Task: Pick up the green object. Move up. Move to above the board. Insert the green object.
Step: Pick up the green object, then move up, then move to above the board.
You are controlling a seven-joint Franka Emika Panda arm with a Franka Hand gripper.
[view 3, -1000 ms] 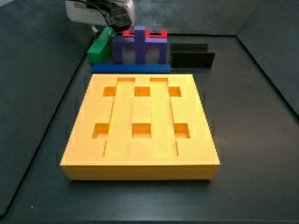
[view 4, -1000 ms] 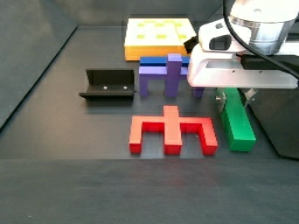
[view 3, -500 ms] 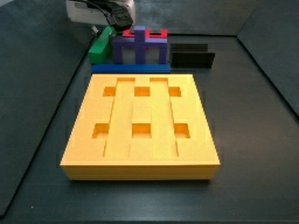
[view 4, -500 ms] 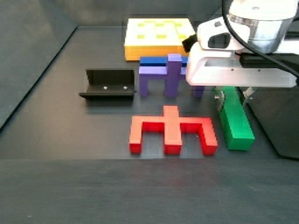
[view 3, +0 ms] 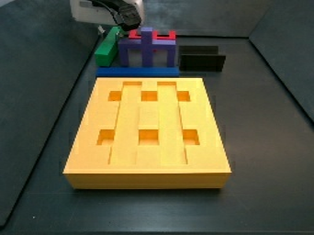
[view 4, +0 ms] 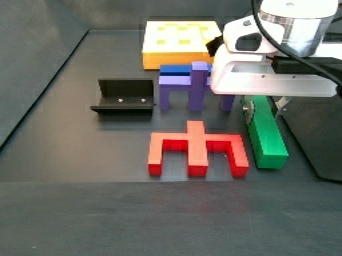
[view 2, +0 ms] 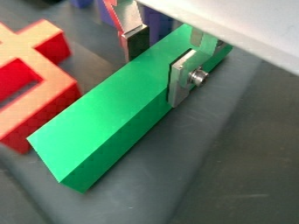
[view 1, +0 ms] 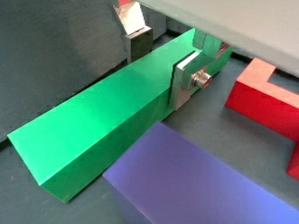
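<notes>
My gripper [view 2: 158,54] straddles the green object [view 2: 122,120] with plates against its sides, gripping it; the board [view 3: 147,131] lies well apart.

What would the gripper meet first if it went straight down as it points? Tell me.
The green bar: the gripper straddles it, one finger against its side. Below lies the floor, probably.

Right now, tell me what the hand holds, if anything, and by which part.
The hand grips the green object across its narrow width, fingers on its long side faces, near the middle of the bar.
</notes>
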